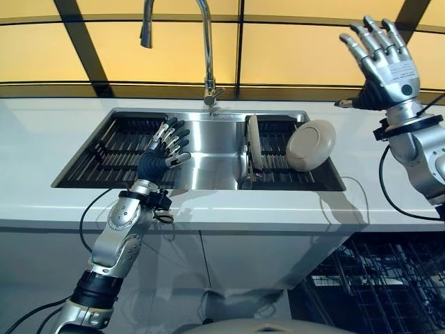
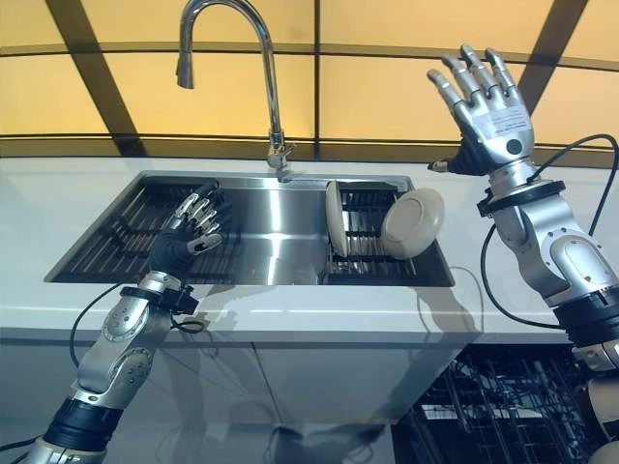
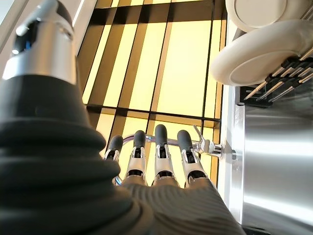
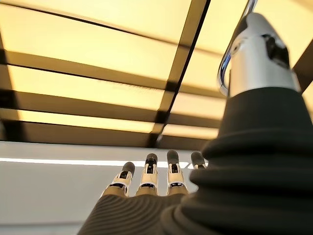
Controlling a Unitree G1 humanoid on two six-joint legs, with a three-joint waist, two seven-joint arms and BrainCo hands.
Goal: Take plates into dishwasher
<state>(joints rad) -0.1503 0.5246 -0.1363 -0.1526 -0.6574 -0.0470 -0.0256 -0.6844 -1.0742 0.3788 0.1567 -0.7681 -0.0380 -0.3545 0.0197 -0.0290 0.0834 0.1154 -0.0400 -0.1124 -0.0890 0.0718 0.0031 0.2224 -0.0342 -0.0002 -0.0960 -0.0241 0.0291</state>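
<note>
- Left hand [image 1: 165, 149]: fingers straight and apart, holding nothing, hovering over the sink [image 1: 208, 156] basin.
- Right hand [image 1: 384, 64]: raised above the white surface [image 1: 42, 139], fingers spread, empty.
- Two plates [image 1: 311, 145] stand in the dark rack [image 1: 274, 156], between the two hands, touching neither.
- Dishwasher rack [image 1: 379, 285] open, below the right hand.

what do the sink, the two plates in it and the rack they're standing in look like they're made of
Sink: brushed stainless steel, by its grey sheen and soft reflections. Plates: probably glazed ceramic, cream and smooth with a faint gloss, though melamine can't be ruled out. Rack: thin shiny metal bars in a black frame, likely plastic.
</note>
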